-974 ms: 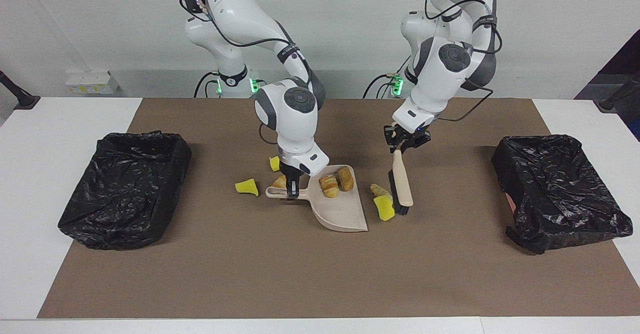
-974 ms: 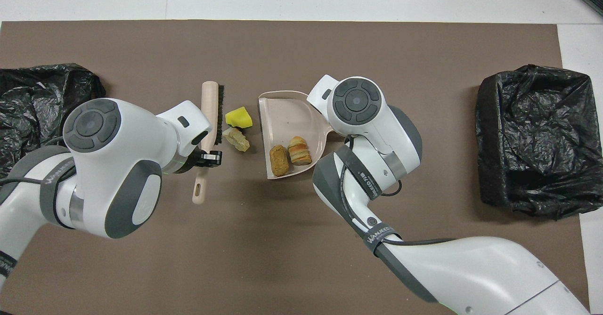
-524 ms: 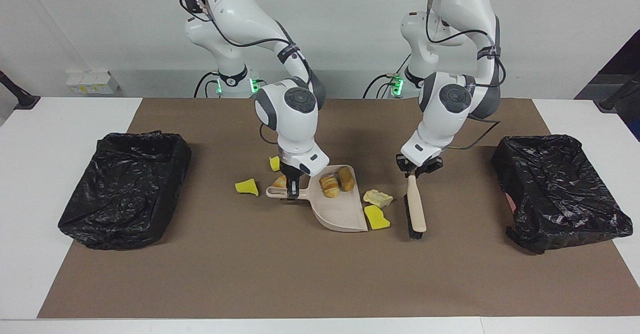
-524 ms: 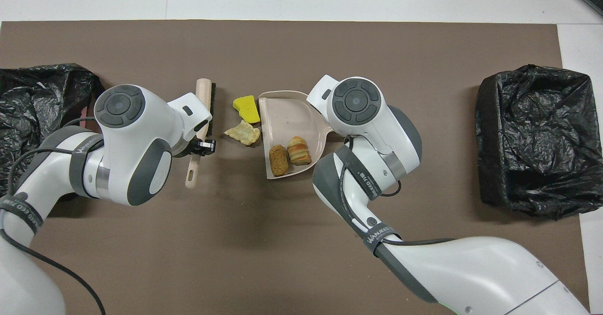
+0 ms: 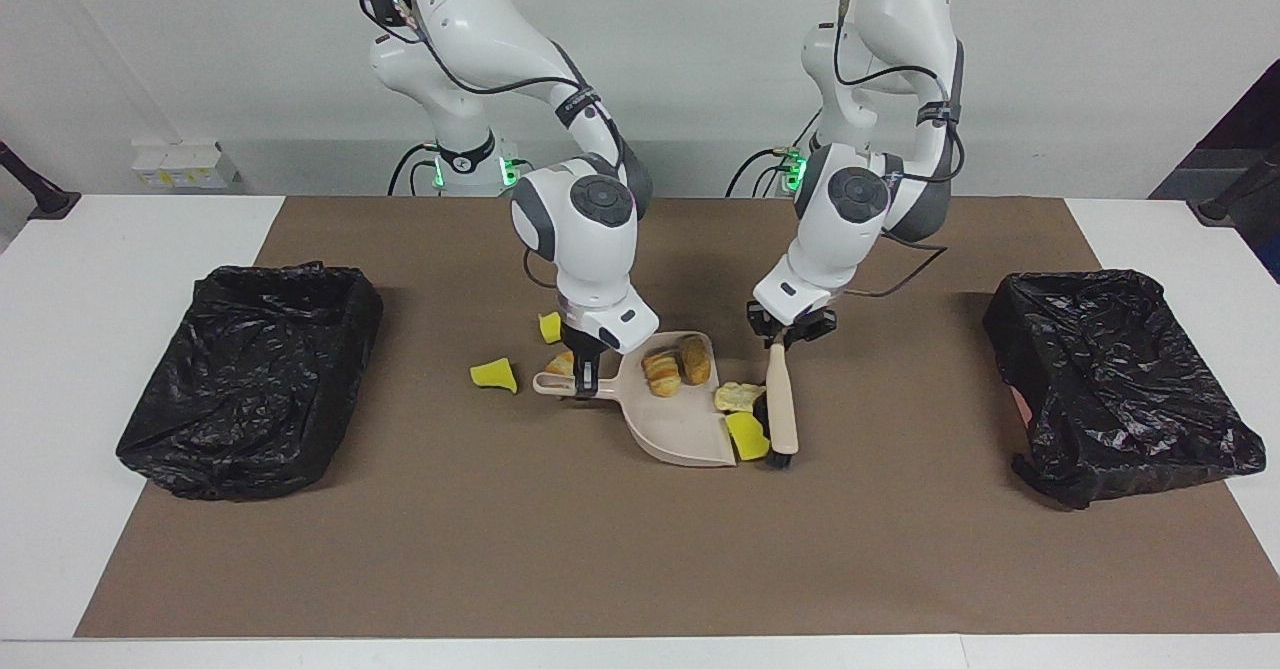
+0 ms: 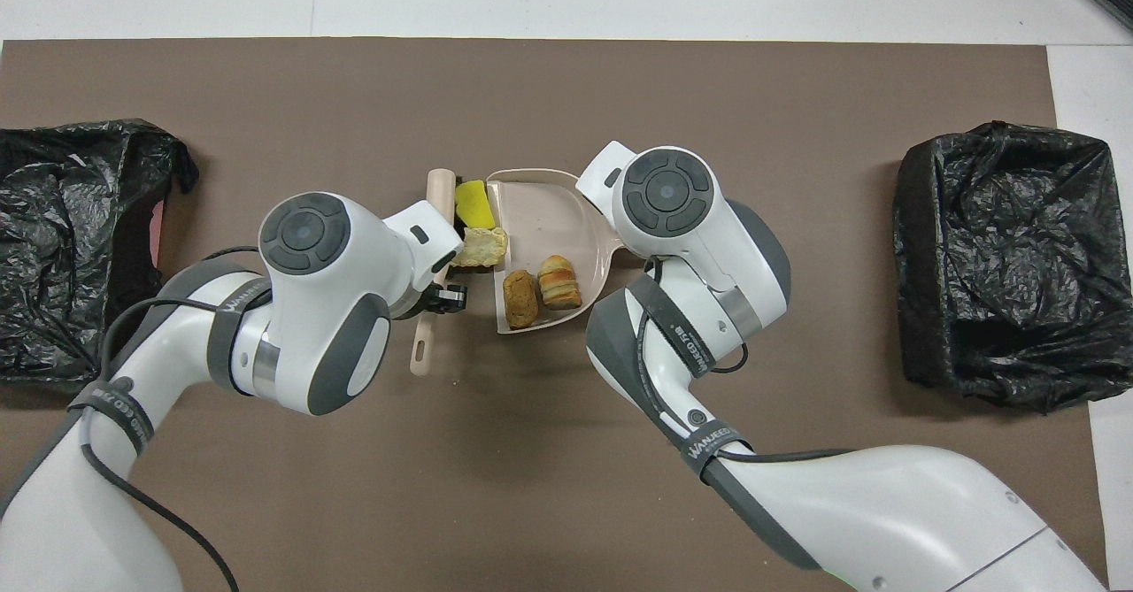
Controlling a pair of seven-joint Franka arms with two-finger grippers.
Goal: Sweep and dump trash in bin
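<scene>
The left hand (image 5: 790,334) is shut tight on the top of the brush (image 5: 780,417) handle. The brush hangs down from that hand with its long side running away from the robots, and its dark bristles touch the worktop (image 5: 620,549). Just beside the bristles, on the side toward the right arm, lie two bits of trash: a yellow wedge (image 5: 746,436) and a pale bread piece (image 5: 737,396). Both bits sit right at the open lip of the dustpan (image 5: 685,429), squeezed between the brush and the pan. So the pan lies sideways from the left hand, toward the right arm's end, and I think the next push must go that way, across the brush's long side, to slide both bits in. A little further that way, two brown pastry pieces (image 5: 676,364) already rest in the pan. Next comes the right hand (image 5: 585,377), closed on the dustpan's handle and holding it flat on the worktop. Close around the right hand lie three more bits: a tan bit (image 5: 558,363) just beside it, a small yellow bit (image 5: 549,327) and a yellow wedge (image 5: 494,374) further toward the right arm's end. They are outside the pan, at its handle end, so the brush cannot reach them from here. Far out at each end of the worktop sits a black bin (image 5: 250,374) (image 5: 1120,379).
</scene>
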